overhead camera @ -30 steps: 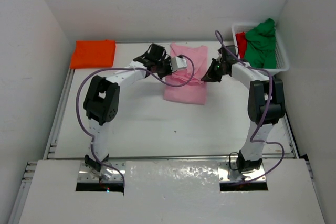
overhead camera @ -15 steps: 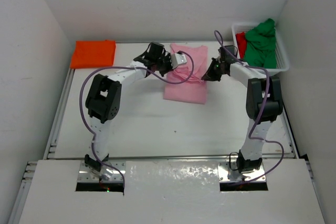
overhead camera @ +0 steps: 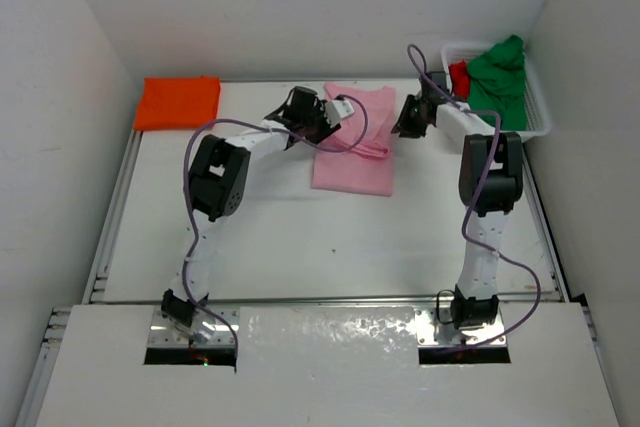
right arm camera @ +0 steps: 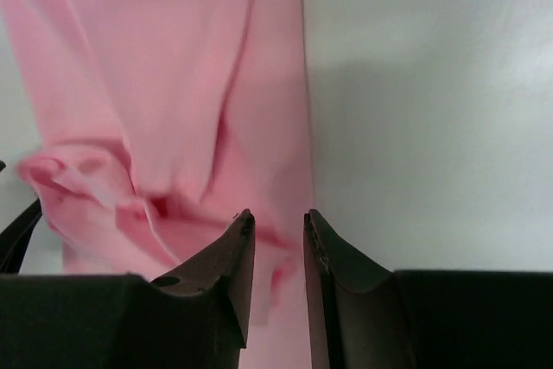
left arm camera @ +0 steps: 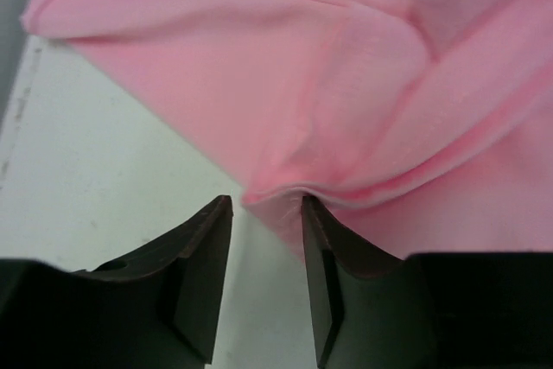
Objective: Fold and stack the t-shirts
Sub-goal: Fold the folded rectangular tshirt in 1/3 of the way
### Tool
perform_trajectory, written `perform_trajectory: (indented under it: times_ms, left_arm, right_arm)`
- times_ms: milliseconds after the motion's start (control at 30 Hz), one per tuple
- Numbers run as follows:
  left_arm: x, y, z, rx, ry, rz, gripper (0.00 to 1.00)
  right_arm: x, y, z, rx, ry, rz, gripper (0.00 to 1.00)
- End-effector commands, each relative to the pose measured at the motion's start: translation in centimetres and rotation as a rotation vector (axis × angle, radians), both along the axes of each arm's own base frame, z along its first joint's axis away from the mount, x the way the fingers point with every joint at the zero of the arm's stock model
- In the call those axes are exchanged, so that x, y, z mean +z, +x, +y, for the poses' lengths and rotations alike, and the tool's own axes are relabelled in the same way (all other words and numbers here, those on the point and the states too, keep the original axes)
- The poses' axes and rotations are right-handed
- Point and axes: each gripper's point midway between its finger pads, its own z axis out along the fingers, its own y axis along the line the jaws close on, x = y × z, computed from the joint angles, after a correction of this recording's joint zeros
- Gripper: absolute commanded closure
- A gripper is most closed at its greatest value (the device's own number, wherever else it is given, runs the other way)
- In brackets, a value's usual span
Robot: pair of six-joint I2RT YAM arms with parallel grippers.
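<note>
The light pink t-shirt (overhead camera: 354, 171) lies half folded at the table's middle back, a doubled layer across its upper part. My left gripper (overhead camera: 333, 115) hangs over its left edge and my right gripper (overhead camera: 402, 127) over its right edge. In the left wrist view the left gripper (left arm camera: 264, 205) is open, with a fold of the pink t-shirt (left arm camera: 346, 84) just at its tips. My right gripper (right arm camera: 278, 219) is open above the pink t-shirt (right arm camera: 173, 84). The orange t-shirt (overhead camera: 178, 102) lies folded at the back left. The green t-shirt (overhead camera: 497, 82) and the red t-shirt (overhead camera: 459, 75) sit in the basket.
The white mesh basket (overhead camera: 541, 117) stands in the back right corner against the wall. White walls close the table on the left, back and right. Purple cables loop from both arms over the table.
Both grippers were shut on the pink t-shirt's fabric and moved toward the back of the table. Both have now opened and let it go.
</note>
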Motion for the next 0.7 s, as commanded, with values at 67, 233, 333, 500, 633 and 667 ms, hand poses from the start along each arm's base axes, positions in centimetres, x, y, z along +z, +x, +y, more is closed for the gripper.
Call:
perform_trajectory:
  times_ms: [67,233,333,500,633,667]
  left_arm:
    - [7.0,7.1,2.0,0.276,-0.088,-0.183,0.54]
    - [12.8,8.4,3.1,0.329,-0.227,-0.187,0.30]
    - [15.5,7.5,3.3,0.316,-0.249,-0.194,0.28]
    - [13.7,3.5,2.6,0.174,-0.208,-0.048,0.39]
    - [10.9,-1.8,2.6,-0.004,-0.118,0.078,0.40]
    - [10.5,-2.6,2.5,-0.023,-0.109,0.102,0.41]
  right_arm:
    - [5.8,5.1,-3.4,0.038,-0.204,-0.179,0.71]
    - [7.7,2.1,-1.4,0.139,-0.193,-0.239,0.82]
    - [8.5,-1.4,2.7,0.270,-0.155,-0.280,0.89]
    - [6.8,-4.0,8.9,0.345,0.089,-0.277,0.95]
    - [4.0,-2.1,9.7,0.295,0.131,-0.215,0.99]
    - [3.2,-1.8,9.8,0.280,0.139,-0.194,0.99]
